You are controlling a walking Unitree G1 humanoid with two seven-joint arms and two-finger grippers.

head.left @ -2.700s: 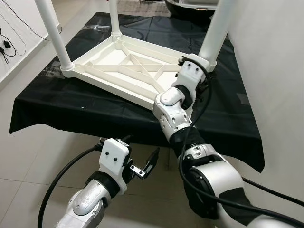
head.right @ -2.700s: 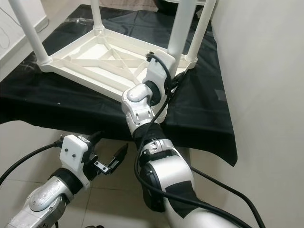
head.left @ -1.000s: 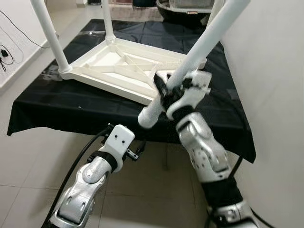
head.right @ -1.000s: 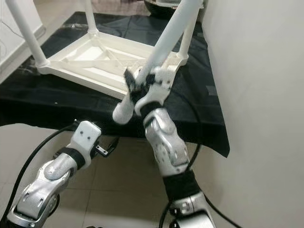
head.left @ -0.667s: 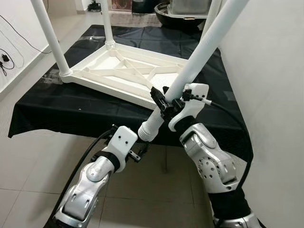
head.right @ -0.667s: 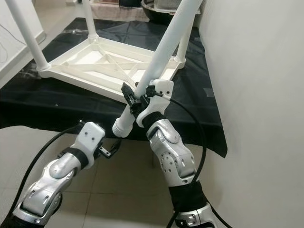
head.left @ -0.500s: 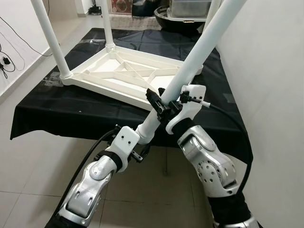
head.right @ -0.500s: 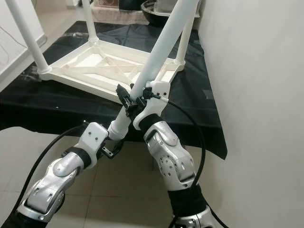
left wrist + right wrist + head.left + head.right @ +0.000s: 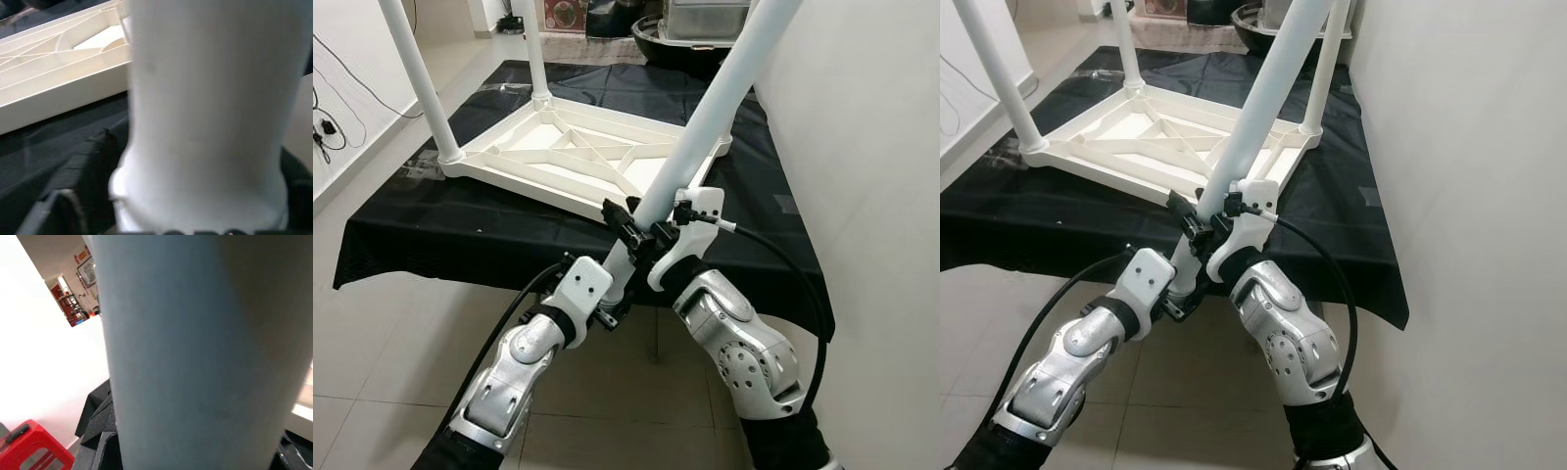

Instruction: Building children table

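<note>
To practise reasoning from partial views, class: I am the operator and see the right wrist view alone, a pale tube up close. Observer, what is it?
Observer: A loose white table leg, tilted and clamped by the right gripper.
Operator: Where is the left gripper?
Observer: The left gripper is at the leg's lower end, below the right one.
Operator: And the table itself?
Observer: The tabletop lies upside down on a black cloth, with three legs standing up from it.

A black-draped table (image 9: 509, 230) carries the upturned white children's tabletop (image 9: 578, 157), legs up.
</note>
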